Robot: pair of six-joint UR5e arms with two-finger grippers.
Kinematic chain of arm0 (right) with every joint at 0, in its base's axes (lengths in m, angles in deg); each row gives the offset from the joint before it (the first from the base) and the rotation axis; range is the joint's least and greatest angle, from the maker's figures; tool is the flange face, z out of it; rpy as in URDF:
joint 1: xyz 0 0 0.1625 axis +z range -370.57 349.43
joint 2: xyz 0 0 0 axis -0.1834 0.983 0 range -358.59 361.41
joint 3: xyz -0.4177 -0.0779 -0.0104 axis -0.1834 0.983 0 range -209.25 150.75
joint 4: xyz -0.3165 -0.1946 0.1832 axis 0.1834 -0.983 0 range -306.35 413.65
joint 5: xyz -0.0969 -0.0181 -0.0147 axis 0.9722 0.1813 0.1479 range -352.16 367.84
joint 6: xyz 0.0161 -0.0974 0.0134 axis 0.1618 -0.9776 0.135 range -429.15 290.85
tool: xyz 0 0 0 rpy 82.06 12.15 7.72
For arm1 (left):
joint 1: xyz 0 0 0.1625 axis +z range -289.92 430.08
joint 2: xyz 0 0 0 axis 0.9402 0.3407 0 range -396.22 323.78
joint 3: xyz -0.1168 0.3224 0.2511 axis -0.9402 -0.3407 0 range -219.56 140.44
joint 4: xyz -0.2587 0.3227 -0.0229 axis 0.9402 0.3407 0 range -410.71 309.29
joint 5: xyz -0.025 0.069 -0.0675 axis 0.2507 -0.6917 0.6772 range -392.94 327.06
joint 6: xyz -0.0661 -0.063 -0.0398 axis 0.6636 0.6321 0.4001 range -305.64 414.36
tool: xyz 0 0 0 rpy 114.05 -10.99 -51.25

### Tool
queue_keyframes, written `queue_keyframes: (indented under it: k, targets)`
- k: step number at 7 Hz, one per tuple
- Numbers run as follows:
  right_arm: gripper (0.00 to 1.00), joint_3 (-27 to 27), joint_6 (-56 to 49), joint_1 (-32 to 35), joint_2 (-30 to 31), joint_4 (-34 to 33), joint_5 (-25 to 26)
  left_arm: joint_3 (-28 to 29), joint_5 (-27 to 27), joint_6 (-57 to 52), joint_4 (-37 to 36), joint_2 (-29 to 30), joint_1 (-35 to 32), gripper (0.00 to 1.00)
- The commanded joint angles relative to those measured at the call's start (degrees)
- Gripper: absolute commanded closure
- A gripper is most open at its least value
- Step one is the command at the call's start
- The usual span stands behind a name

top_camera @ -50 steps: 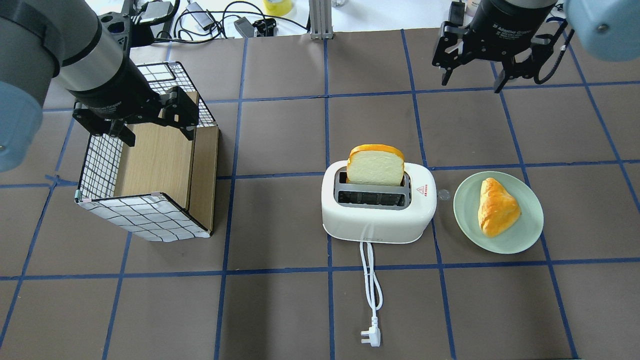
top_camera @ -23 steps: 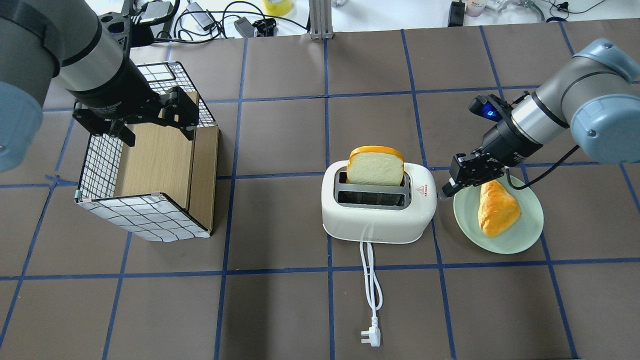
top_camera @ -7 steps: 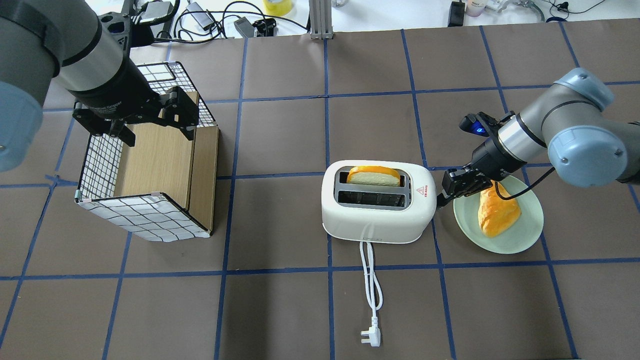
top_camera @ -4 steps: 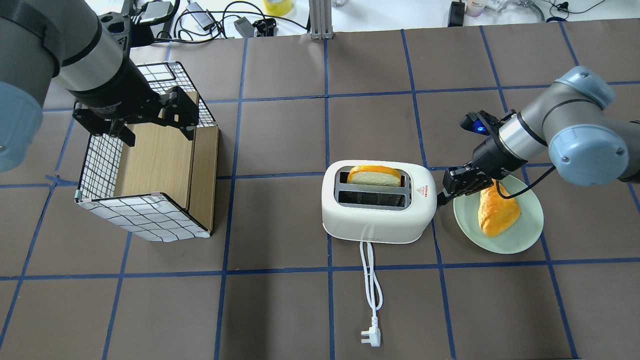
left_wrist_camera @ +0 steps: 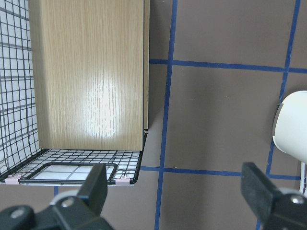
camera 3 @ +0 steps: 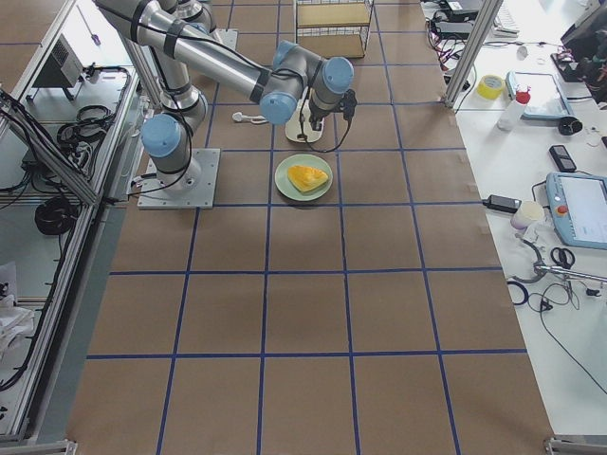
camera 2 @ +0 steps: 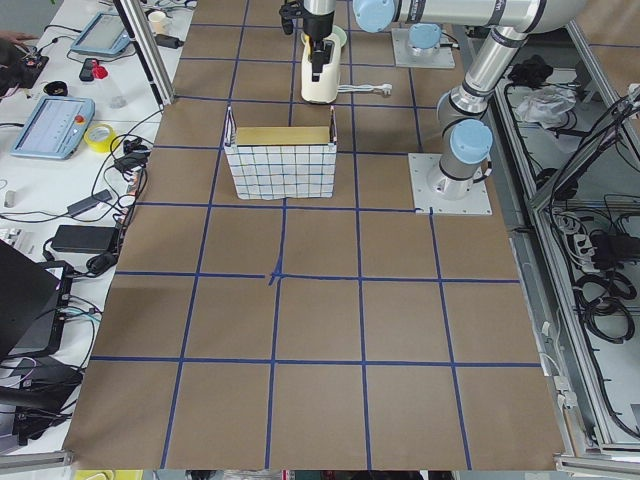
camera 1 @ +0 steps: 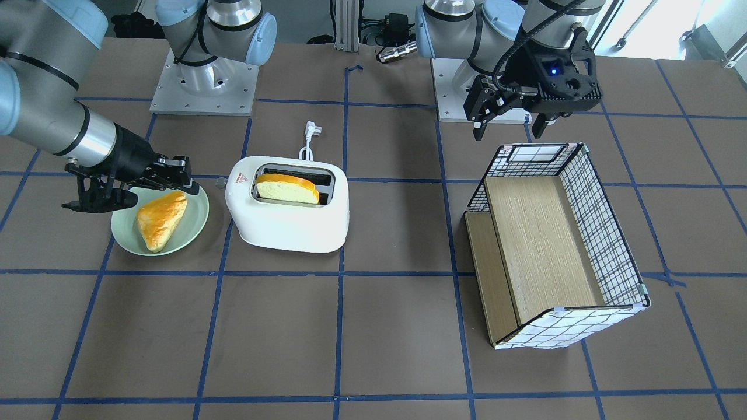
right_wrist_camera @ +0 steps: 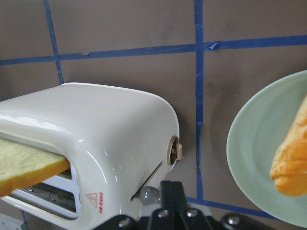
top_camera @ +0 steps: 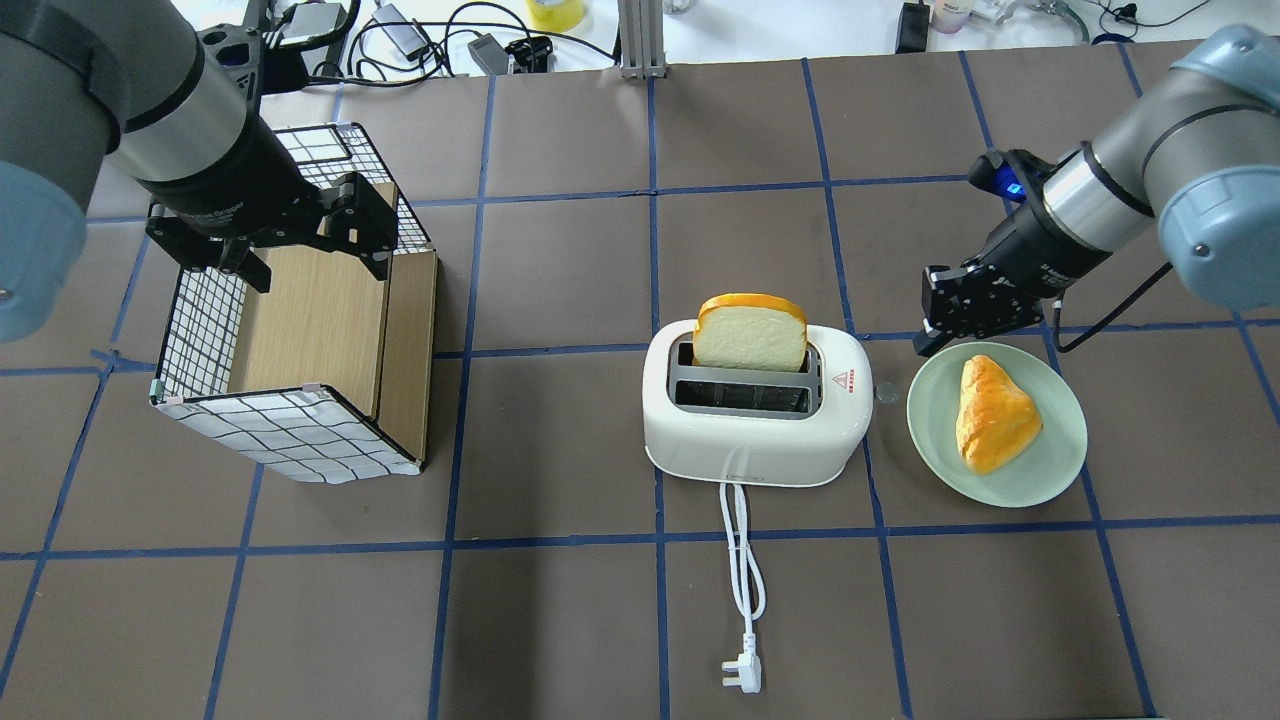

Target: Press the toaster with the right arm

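Note:
The white toaster [top_camera: 755, 430] stands mid-table with a bread slice [top_camera: 750, 335] sticking up out of its back slot. Its lever knob [top_camera: 885, 393] shows on the right end, with nothing on it. My right gripper [top_camera: 925, 343] is shut and empty. It hangs above and behind the knob, apart from the toaster, over the far rim of the plate. The right wrist view shows the toaster's end [right_wrist_camera: 110, 139], the knob [right_wrist_camera: 149, 194] and my shut fingers [right_wrist_camera: 170, 189] just above it. My left gripper [top_camera: 312, 262] is open and empty over the basket.
A green plate [top_camera: 1050, 475] with a golden pastry [top_camera: 992, 415] lies right of the toaster. A wire basket with a wooden shelf [top_camera: 300, 330] stands at the left. The toaster's cord and plug [top_camera: 742, 672] run toward the front edge.
The right gripper was down at the toaster's lever with the bread sunk in the slot. Now it has lifted up and back, and the bread stands up out of the slot again.

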Motion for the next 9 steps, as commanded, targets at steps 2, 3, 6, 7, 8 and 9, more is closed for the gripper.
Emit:
queue_keyframes:
  k: [2, 3, 6, 7, 8, 9]
  targets:
    - [0.36, 15.4, 10.8, 4.6, 0.3, 2.1, 9.8, 0.0, 0.0, 0.0, 0.0, 0.0, 0.0, 0.0]
    - [0.31, 19.0, 17.4, 8.5, 0.2, 2.8, 14.7, 0.0, 0.0, 0.0, 0.0, 0.0, 0.0, 0.0]
    - [0.13, 20.1, 27.8, 17.2, 0.2, -1.9, 17.8, 0.0, 0.0, 0.0, 0.0, 0.0, 0.0, 0.0]
    - [0.08, 20.1, 27.4, 17.2, 0.0, -2.5, 17.9, 0.0, 0.0, 0.0, 0.0, 0.0, 0.0, 0.0]
    - [0.06, 20.1, 27.1, 17.2, 0.0, -3.2, 18.1, 0.0, 0.0, 0.0, 0.0, 0.0, 0.0, 0.0]
    - [0.05, 19.9, 27.1, 17.2, 0.0, -3.2, 17.9, 0.0, 0.0, 0.0, 0.0, 0.0, 0.0, 0.0]
